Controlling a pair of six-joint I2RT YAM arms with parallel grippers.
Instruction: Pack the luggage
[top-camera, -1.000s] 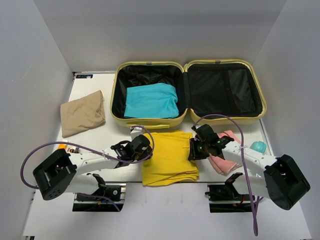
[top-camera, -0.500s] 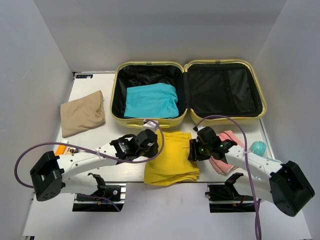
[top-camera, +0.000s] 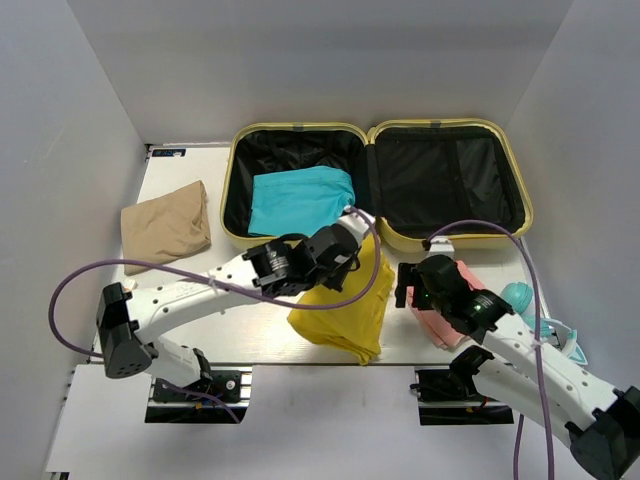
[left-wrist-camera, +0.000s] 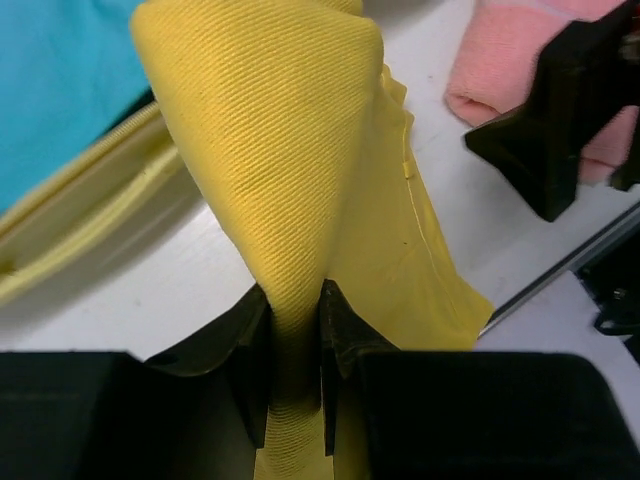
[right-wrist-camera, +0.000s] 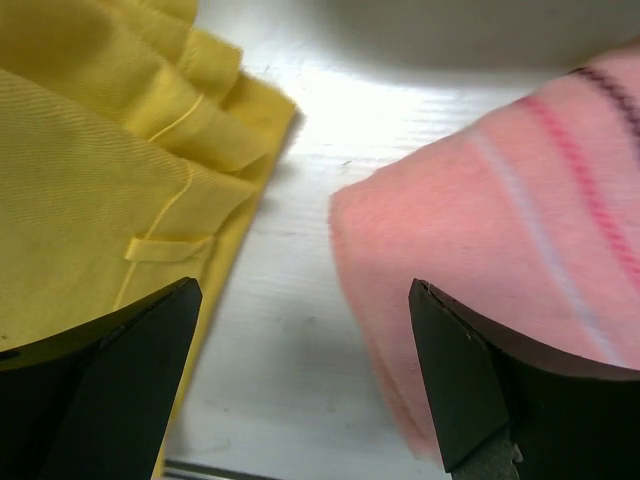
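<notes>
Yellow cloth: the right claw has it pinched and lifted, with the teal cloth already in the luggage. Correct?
Not quite: the left claw pinches and lifts the yellow cloth, as the left wrist view shows. The teal cloth is indeed in the luggage.

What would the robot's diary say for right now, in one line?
left end effector: shut on yellow cloth, held up by luggage | right end effector: open, empty, near pink cloth | luggage: open, blue cloth inside
</notes>
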